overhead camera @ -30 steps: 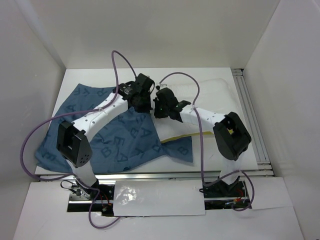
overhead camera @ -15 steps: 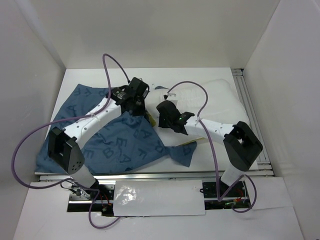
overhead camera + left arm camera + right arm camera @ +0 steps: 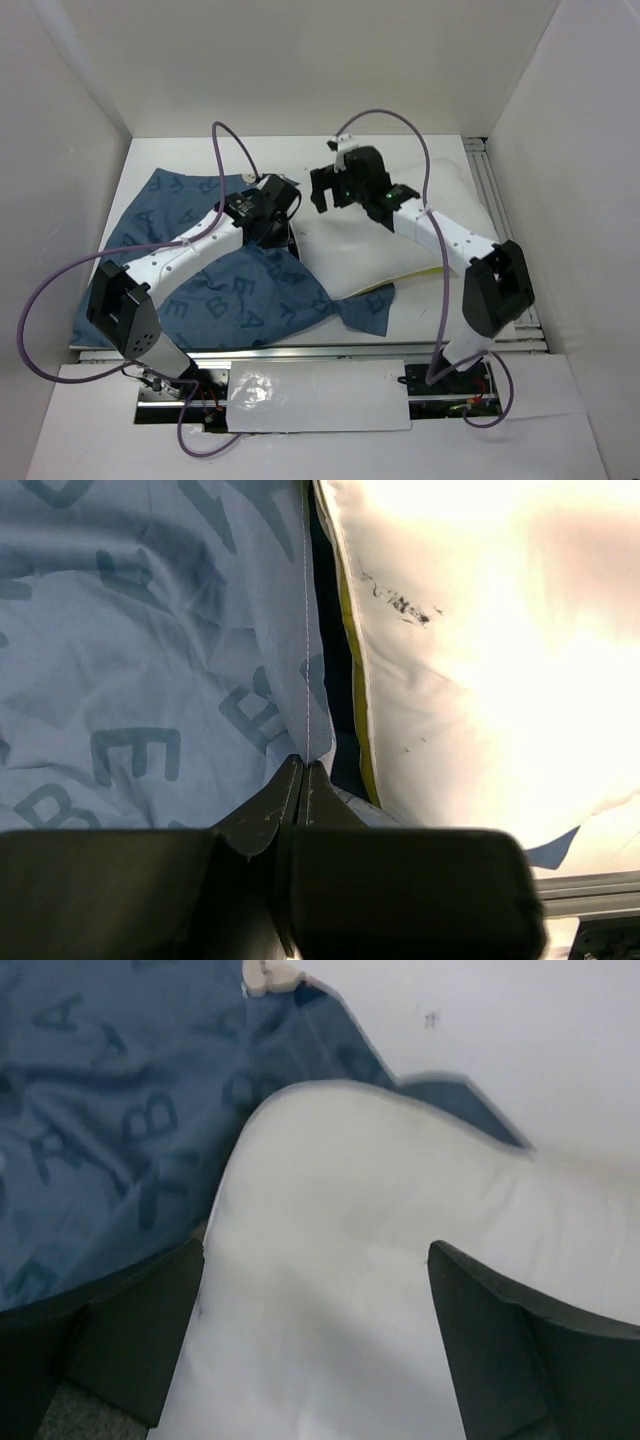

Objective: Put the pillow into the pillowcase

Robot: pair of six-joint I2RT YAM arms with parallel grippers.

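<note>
The white pillow point(image 3: 350, 252) lies on the right half of the table, its yellow band point(image 3: 350, 630) facing the dusty-blue lettered pillowcase point(image 3: 160, 200) spread on the left. A corner of the pillowcase lies under the pillow's near edge. My left gripper point(image 3: 284, 224) is shut on the pillowcase's hem point(image 3: 305, 710), right beside the pillow's left edge. In the left wrist view the fingertips point(image 3: 296, 772) pinch the cloth. My right gripper point(image 3: 322, 196) hangs open over the pillow's far left corner point(image 3: 330, 1260), with nothing between its fingers point(image 3: 140, 1340). The pillowcase point(image 3: 100, 1110) shows to its left.
White walls close the table in on three sides. A metal rail point(image 3: 500, 230) runs along the right edge, and another rail point(image 3: 300, 348) along the near edge in front of the arm bases. Purple cables loop above both arms.
My right gripper has opened and swung from the pillow's near left part up to its far left corner. The left gripper keeps its hold on the hem and has shifted slightly.
</note>
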